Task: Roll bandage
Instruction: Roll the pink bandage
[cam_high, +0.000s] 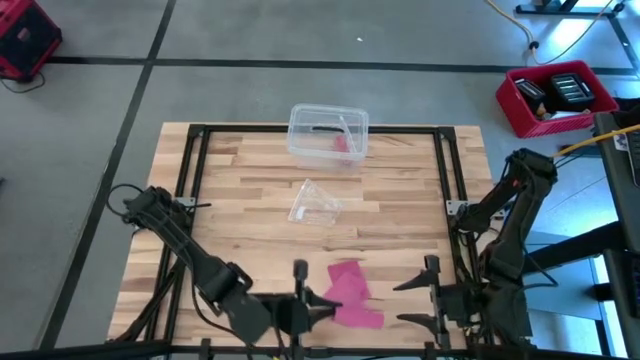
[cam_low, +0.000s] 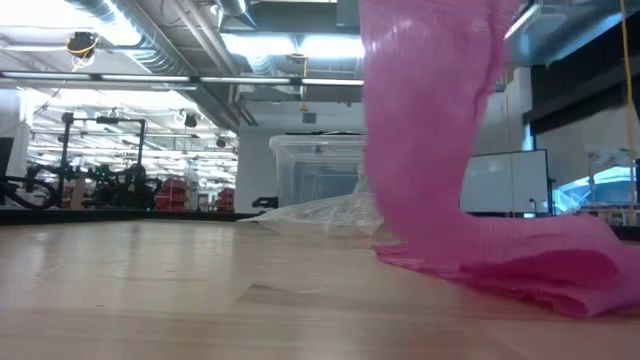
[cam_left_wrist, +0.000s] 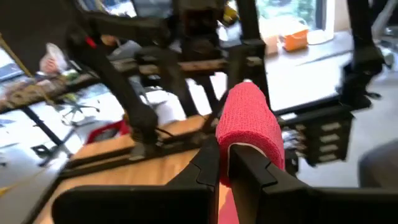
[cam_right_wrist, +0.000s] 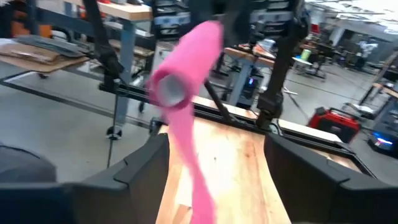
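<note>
The bandage is a pink fabric strip, partly wound into a roll (cam_left_wrist: 249, 121). My left gripper (cam_left_wrist: 227, 163) holds the roll above the table's near edge (cam_high: 312, 303). In the right wrist view the roll's hollow end (cam_right_wrist: 169, 90) faces the camera. The loose strip (cam_low: 430, 120) hangs down from the roll, and its lower part lies bunched on the wood (cam_high: 350, 290). My right gripper (cam_high: 408, 300) stands open to the right of the bandage, a little apart from it. Its fingers (cam_right_wrist: 146, 165) are wide and have nothing between them. My left gripper pinches the rolled part of the bandage between its two fingers, at the roll's near end (cam_left_wrist: 231, 140). The fingers come roughly level from the table's left and lie along the roll. The roll sticks out beyond the fingertips, clear of the table. The unrolled strip hangs slack below it onto the wood (cam_low: 520, 262).
A clear plastic box (cam_high: 328, 133) stands at the table's far middle, with a crumpled clear wrapper (cam_high: 315, 203) lying nearer. A black frame (cam_high: 190, 160) borders the wooden top. A red bin (cam_high: 556, 97) stands off the table at the far right.
</note>
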